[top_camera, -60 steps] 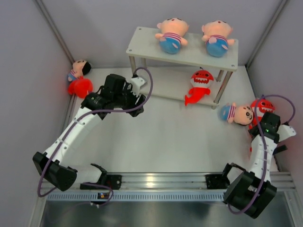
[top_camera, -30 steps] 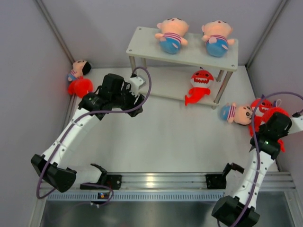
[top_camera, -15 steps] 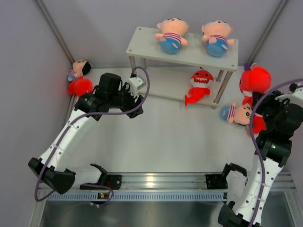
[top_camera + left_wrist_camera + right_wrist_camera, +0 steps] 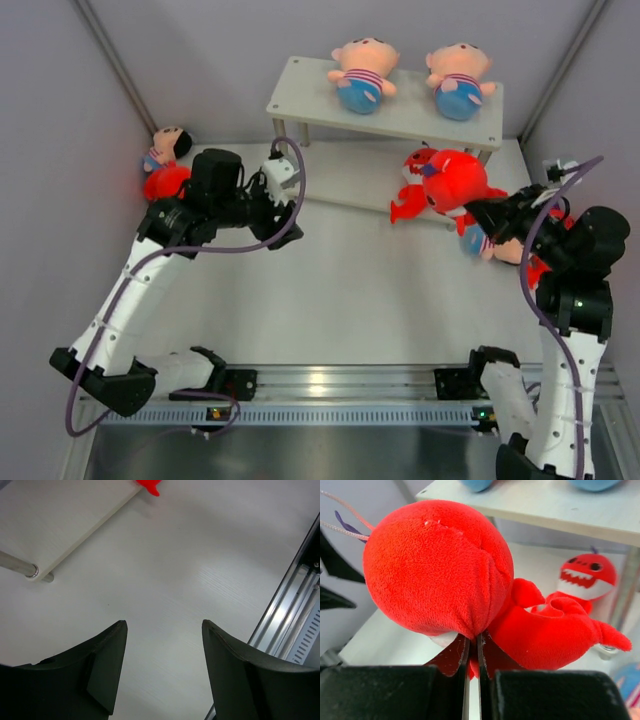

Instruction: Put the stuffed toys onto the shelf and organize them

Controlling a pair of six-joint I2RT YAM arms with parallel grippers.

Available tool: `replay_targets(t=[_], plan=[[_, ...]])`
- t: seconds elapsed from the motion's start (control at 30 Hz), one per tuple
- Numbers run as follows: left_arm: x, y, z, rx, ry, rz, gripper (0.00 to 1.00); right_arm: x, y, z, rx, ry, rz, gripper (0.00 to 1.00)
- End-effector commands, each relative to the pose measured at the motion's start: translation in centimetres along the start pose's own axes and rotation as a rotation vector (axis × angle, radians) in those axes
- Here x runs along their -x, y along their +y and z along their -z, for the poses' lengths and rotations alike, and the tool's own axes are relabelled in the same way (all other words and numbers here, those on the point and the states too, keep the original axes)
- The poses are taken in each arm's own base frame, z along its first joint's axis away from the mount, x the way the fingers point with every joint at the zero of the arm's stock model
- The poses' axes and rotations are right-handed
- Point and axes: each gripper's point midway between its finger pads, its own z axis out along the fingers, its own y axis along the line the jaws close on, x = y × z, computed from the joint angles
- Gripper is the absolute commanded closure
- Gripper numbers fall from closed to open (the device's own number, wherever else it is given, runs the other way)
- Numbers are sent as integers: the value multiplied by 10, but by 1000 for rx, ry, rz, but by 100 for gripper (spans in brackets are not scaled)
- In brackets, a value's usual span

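Observation:
The shelf [image 4: 395, 115] stands at the back, with two peach dolls [image 4: 362, 75] [image 4: 460, 80] lying on its top board. My right gripper [image 4: 480, 210] [image 4: 472, 642] is shut on a fold of a red shark [image 4: 455, 178] [image 4: 437, 570], which hangs in the air before the shelf's right end. Behind it a second red shark [image 4: 408, 205] [image 4: 585, 575] sits on the lower board. A third doll [image 4: 510, 245] lies on the table under my right arm. My left gripper [image 4: 277, 203] [image 4: 165, 630] hovers open and empty near the shelf's front left leg [image 4: 20, 566].
A dark-haired doll and a red plush lie against the left wall. A bit of red plush [image 4: 540, 268] shows behind my right arm. Grey walls close in both sides, and a metal rail [image 4: 330, 385] runs along the near edge.
My right arm has lifted the red shark off the table at the right wall and swung it left to the shelf's front. My left arm has risen slightly.

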Motion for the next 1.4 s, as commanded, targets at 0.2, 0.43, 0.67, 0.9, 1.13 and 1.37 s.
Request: replay_targets(t=[0.2,0.43,0.67,0.9,1.13,1.37], plan=[[47,-35,46,-157,-199,-485,13,-22,89,-53,380,104,14,100],[54,-53,57,-221,-267,-566,2,-81,222,-85,784,311,-17,100],[29,-48,58,-179,-229,-650,2,-87,259,-94,976,302,-50,100],[15,-49,52,-211,-199,-691,4,-97,267,-102,989,350,-24,100],[-13,-40,39,-214,-102,-690,52,-87,272,-99,1024,331,8,100],[0,-28,39,-148,-68,-564,100,-99,264,-112,895,330,57,74]])
